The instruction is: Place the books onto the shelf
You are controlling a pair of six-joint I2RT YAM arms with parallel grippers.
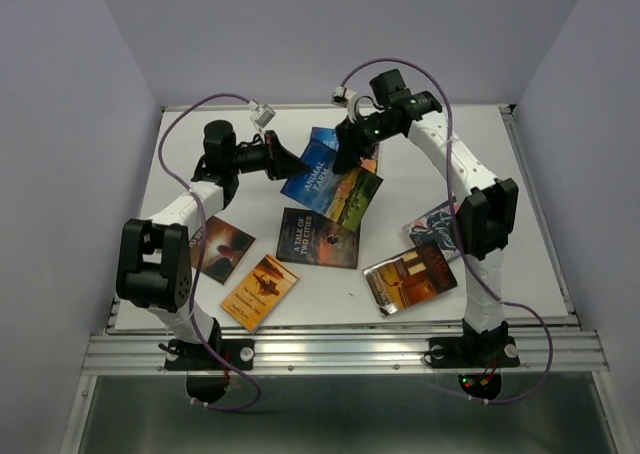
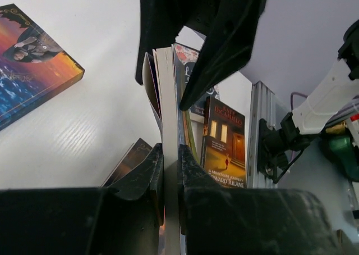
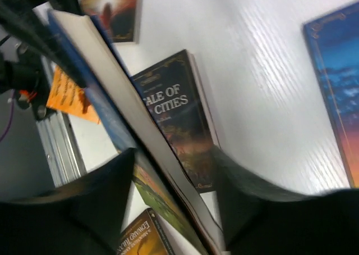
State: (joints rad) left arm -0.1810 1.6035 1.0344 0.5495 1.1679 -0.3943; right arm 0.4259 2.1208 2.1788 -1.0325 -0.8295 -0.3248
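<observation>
Left gripper [image 2: 170,162] clamped hard on one edge of a blue-green paperback [image 1: 315,177], cover lettered Animal Farm, held clear of the white table [image 1: 490,144] toward its far middle, between the two arms. In the left wrist view the fingers [image 2: 147,173] press the page block from both sides and the book runs straight out from them on edge, one cover flaring away from the pages. At the book's other end the right gripper [image 3: 174,150] straddles the same volume with its jaws parted. Its blurred wrist view shows the page edge passing between the two dark fingers with bare table visible on one side, so they sit around the book rather than pinching it.

Six more books lie flat on the table. A blue-and-orange book [image 2: 33,64] sits at the far middle, partly beneath the raised one. A dark book titled A Tale of Two Cities [image 1: 318,239] lies just nearer than the held paperback. A dark brown book [image 1: 222,249] is beside the left arm, with an orange book [image 1: 260,291] near the front edge. An amber book [image 1: 410,279] lies at front right, and a white patterned book [image 1: 430,224] is partly hidden behind the right arm
</observation>
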